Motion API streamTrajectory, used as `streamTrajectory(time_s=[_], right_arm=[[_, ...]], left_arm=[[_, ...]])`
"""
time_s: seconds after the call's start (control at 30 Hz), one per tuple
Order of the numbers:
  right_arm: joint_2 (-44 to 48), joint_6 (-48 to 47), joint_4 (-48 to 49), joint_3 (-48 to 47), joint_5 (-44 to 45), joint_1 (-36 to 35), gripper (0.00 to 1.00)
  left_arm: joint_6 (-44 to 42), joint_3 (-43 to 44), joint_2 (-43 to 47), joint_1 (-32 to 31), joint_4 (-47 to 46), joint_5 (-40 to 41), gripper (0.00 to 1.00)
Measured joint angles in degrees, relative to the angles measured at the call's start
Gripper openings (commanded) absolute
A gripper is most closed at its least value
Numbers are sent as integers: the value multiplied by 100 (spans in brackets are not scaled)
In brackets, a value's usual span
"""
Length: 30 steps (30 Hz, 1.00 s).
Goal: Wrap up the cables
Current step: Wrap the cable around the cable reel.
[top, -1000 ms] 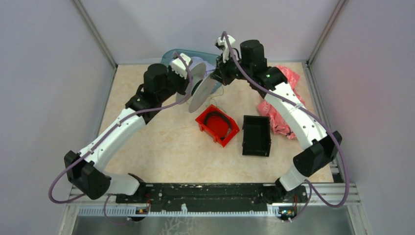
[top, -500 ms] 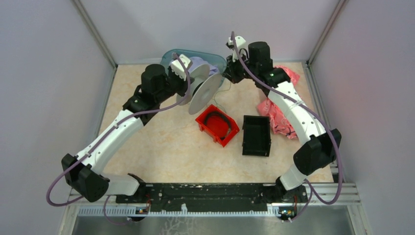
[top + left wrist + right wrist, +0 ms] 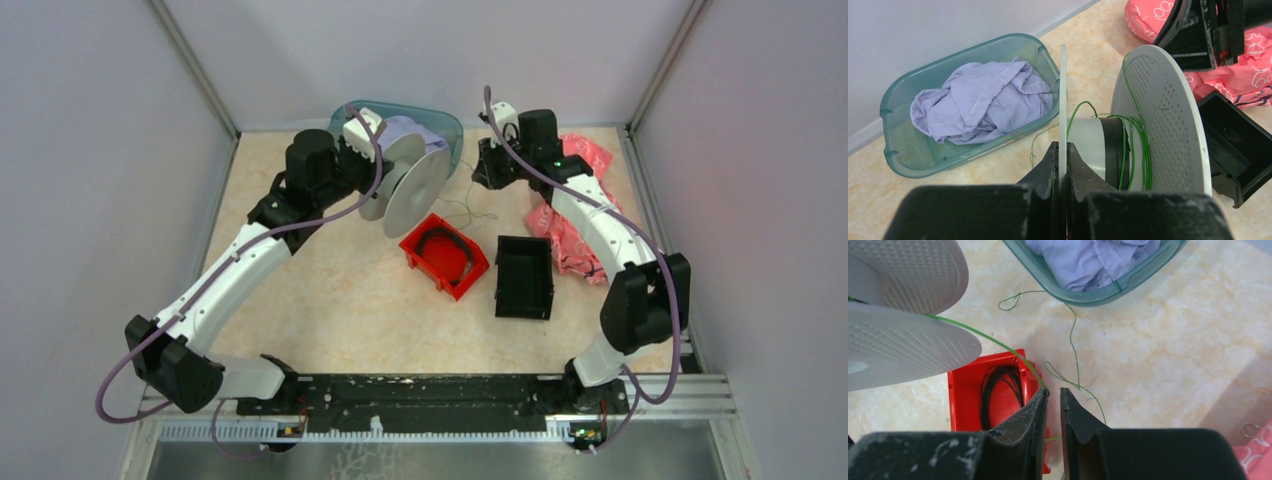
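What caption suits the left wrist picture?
Left tool pinching a white spool by its rim, thin green wire round the hub, teal tub behind.

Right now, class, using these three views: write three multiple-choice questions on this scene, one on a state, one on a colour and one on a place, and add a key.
1. The left claw is: A wide open; B shut on the white spool's rim; C holding cloth.
2. The thin cable wound on the spool is: A blue; B green; C white.
3. The lilac cloth lies: A in the teal basin; B on the spool; C in the left claw.
Key: 1 B, its fingers pinch the rim; 2 B, green loops circle the core; 3 A, it is bunched inside the basin.
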<state>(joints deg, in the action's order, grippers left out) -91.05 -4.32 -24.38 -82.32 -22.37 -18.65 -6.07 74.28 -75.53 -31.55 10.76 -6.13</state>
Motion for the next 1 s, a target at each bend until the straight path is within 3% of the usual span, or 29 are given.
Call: streamTrajectory(time_s=[0.23, 0.43, 0.73, 1.0], right_arm=[[-129, 9, 52, 157, -428, 11, 27], [-114, 24, 101, 210, -914, 142, 50], [472, -157, 313, 767, -1574, 428, 69], [610, -741, 531, 1080, -2277, 533, 74]], left_arm=[[389, 146, -2, 188, 90, -101, 0], [640, 249, -2, 313, 116, -85, 0], [907, 387, -4, 435, 168, -7, 0], [1248, 391, -4, 619, 236, -190, 0]])
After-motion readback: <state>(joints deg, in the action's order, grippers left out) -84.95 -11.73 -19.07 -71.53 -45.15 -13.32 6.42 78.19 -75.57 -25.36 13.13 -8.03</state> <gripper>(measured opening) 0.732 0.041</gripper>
